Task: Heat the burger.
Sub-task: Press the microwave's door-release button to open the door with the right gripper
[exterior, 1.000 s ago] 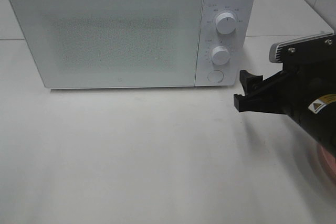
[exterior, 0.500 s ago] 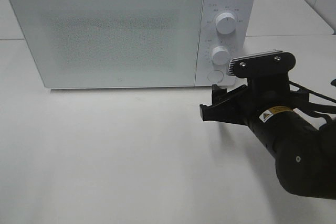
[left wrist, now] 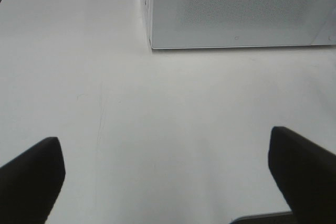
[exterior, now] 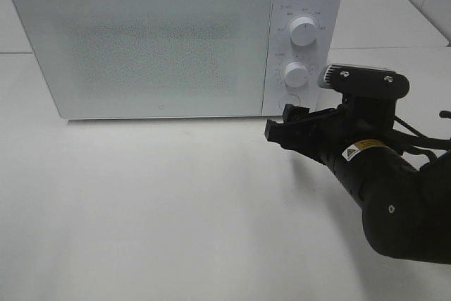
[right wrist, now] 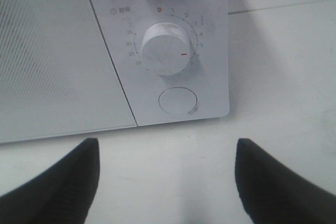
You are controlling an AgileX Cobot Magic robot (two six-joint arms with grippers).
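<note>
The burger is out of view in every frame. The white microwave (exterior: 162, 40) stands at the back of the table with its door shut. My right gripper (exterior: 280, 123) is open and empty, its fingertips just in front of the control panel's lower corner. In the right wrist view the right gripper (right wrist: 165, 182) faces the round door button (right wrist: 178, 101) below the lower dial (right wrist: 164, 48), a short gap away. My left gripper (left wrist: 165, 182) is open and empty over bare table, looking toward the microwave's lower left corner (left wrist: 152, 45); it is outside the high view.
The panel carries an upper dial (exterior: 303, 31), a lower dial (exterior: 296, 74) and the round button (exterior: 288, 102). White tabletop (exterior: 141, 202) stretches in front of the microwave. My right arm (exterior: 394, 202) fills the lower right of the high view.
My right arm swung in from the right edge toward the microwave's control panel, and its gripper now sits close to the round button. The left gripper has not moved.
</note>
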